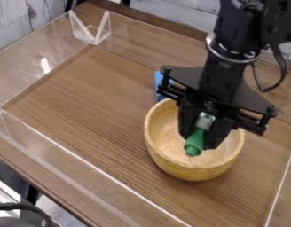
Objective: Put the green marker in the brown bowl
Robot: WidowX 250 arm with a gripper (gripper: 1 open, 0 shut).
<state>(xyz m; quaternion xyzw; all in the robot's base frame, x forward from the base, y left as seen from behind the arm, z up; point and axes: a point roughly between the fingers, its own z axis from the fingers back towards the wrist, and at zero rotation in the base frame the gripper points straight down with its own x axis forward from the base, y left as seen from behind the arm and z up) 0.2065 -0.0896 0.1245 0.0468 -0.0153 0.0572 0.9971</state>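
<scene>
The brown bowl [172, 156] stands on the wooden table at the right. Directly over it my gripper [208, 122] points straight down, shut on the green marker [199, 138]. The marker hangs tilted from the fingers, its green end reaching down inside the bowl toward the bottom. Whether that tip touches the bowl's floor I cannot tell. The marker's upper part is hidden between the black fingers.
A small blue block [158, 83] lies just behind the bowl, partly hidden by the gripper. Clear acrylic walls [42, 64] run along the table's left and back edges, with a clear stand [89, 29] at the back left. Cables hang beside the arm at the right.
</scene>
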